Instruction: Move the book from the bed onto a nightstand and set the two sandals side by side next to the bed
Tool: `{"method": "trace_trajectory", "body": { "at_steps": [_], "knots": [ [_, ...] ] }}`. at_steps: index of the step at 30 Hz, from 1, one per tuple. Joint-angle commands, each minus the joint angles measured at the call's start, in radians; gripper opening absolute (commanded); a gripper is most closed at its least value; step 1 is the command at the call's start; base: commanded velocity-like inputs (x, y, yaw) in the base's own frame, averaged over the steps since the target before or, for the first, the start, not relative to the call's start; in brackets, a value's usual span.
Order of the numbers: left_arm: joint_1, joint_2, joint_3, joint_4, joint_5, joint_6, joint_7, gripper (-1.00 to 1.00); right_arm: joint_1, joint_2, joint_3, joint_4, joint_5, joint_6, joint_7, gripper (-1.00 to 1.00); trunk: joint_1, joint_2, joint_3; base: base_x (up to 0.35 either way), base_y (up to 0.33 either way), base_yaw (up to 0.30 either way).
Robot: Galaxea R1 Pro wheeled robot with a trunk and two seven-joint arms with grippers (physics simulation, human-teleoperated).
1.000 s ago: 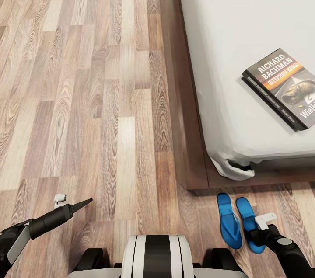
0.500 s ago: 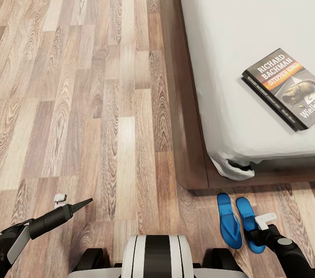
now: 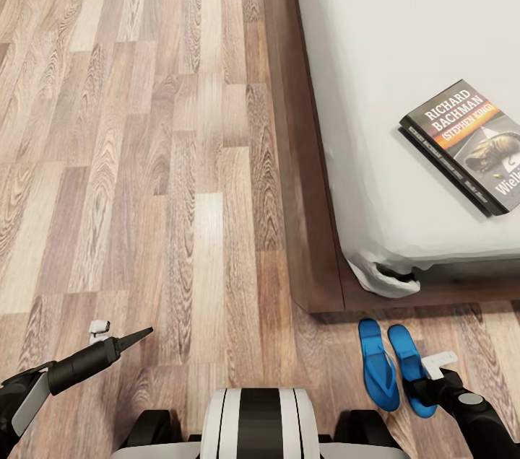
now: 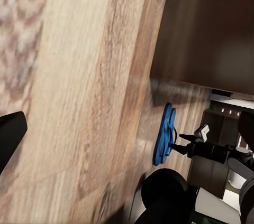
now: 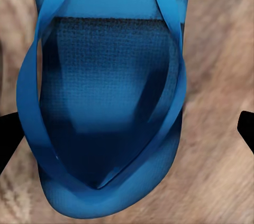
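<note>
- Here, wooden plank floor: pale and mid-brown boards, covering the left half of the head view and running under the robot.
- Bed: plain pale grey-white mattress on a dark brown wooden frame, taking the upper right of the head view; one corner of the frame ends just ahead of the sandals.
- Book: thin paperback, dark cover with an orange band and white "Richard Bachman" lettering, lying flat on the mattress near the bed's corner, partly cut off by the picture's right edge.
- Two sandals: bright blue flip-flops, side by side and close together on the floor, just beside the foot of the bed frame. Also seen edge-on in the left wrist view.
- Right gripper: directly above the right-hand sandal; in the right wrist view the sandal lies between the two dark fingertips, which stand wide apart, the left one against the sandal's strap.
- Left gripper: over bare floor, well apart from the sandals; whether its fingers are spread or together cannot be told.
</note>
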Motion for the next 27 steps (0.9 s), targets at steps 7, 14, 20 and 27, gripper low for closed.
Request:
{"method": "trace_trajectory", "body": {
  "at_steps": [7,14,20,27],
  "knots": [
    [0.0,0.0,0.0,0.0,0.003,0.01,-0.002,1.0,0.0,0.001,-0.003,-0.002,0.009,0.003,0.008,1.0,-0.001,0.0,0.003,0.0,0.0,0.0],
    [0.0,-0.002,-0.001,0.0,0.003,0.01,0.043,1.0,0.0,0.001,-0.003,-0.002,0.009,0.003,0.008,1.0,-0.004,0.002,0.03,0.0,0.0,0.0],
    [0.0,-0.003,-0.001,0.0,0.003,0.01,0.045,1.0,0.0,0.001,-0.003,-0.002,0.009,0.003,0.009,1.0,-0.006,0.003,0.054,0.0,0.0,0.0],
    [0.0,-0.003,-0.002,0.0,0.003,0.01,0.046,1.0,0.0,0.001,-0.004,-0.002,0.009,0.003,0.01,1.0,-0.01,0.005,0.081,0.0,0.0,0.0]
  ]
}}
